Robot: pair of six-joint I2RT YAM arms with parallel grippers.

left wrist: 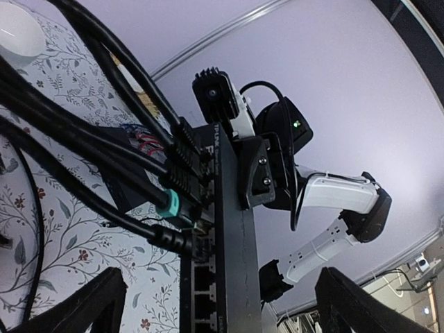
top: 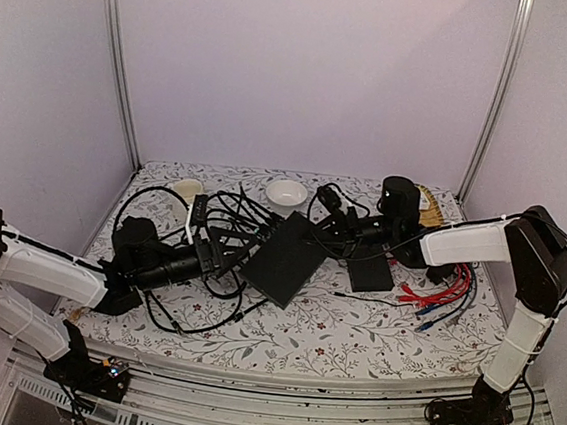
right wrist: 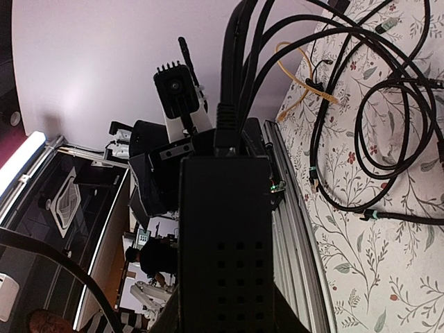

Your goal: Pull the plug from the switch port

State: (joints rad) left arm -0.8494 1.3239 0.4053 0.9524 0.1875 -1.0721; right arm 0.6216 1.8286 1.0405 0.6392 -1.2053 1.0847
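Note:
The switch (top: 284, 260) is a flat black box held up above the middle of the table. Several black cables (top: 225, 217) run into the ports on its left edge. In the left wrist view I look along that port edge of the switch (left wrist: 232, 250); a plug with a teal boot (left wrist: 168, 203) and a black plug (left wrist: 170, 239) below it sit in ports. My left gripper (left wrist: 222, 309) is open wide, its fingers (left wrist: 83, 305) on either side of the switch and touching nothing. My right gripper (top: 348, 231) is shut on the far end of the switch (right wrist: 225, 236).
A shorter black box (top: 369, 272) lies right of the switch, with red and blue cables (top: 444, 291) beyond it. A white bowl (top: 287, 191) and a cup (top: 187, 190) stand at the back. Loose black cable loops (right wrist: 374, 118) and a yellow cable (right wrist: 298, 76) lie on the floral cloth.

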